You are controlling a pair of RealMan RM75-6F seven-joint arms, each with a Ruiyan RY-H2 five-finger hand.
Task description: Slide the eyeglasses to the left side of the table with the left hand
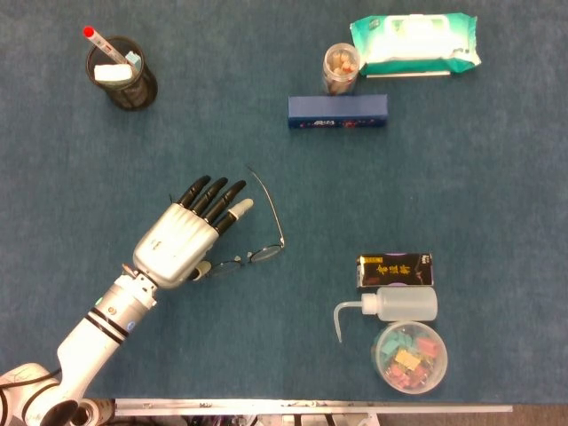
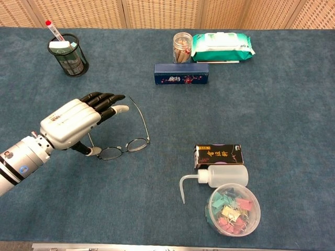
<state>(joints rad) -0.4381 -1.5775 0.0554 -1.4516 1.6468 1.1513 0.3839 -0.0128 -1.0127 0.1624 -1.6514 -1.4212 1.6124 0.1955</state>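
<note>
Right now your left hand is hovering palm-down over the left end of the eyeglasses, fingers stretched out and apart, grasping nothing. Its thumb tip is sitting right at the left lens; whether it is actually touching the frame, you cannot tell from either view. Your right hand is not showing in either camera.

The eyeglasses are lying open on the blue table, lenses toward you, one temple arm running away from you past the fingertips and the other hidden under the palm.

Taking the eyeglasses as your landmark: well beyond them and to the left, a black mesh pen cup is standing with a red-capped marker sticking out. Beyond them and to the right, a dark blue box is lying lengthwise, with a small jar and a green pack of wipes just behind it. To the right of the eyeglasses and a little nearer to you, a black carton is lying flat, a squeeze bottle is lying just beside it on the near side, and a round tub of coloured clips is sitting near the bottle. To the left of the eyeglasses, only your own hand and forearm are lying over the cloth.
</note>
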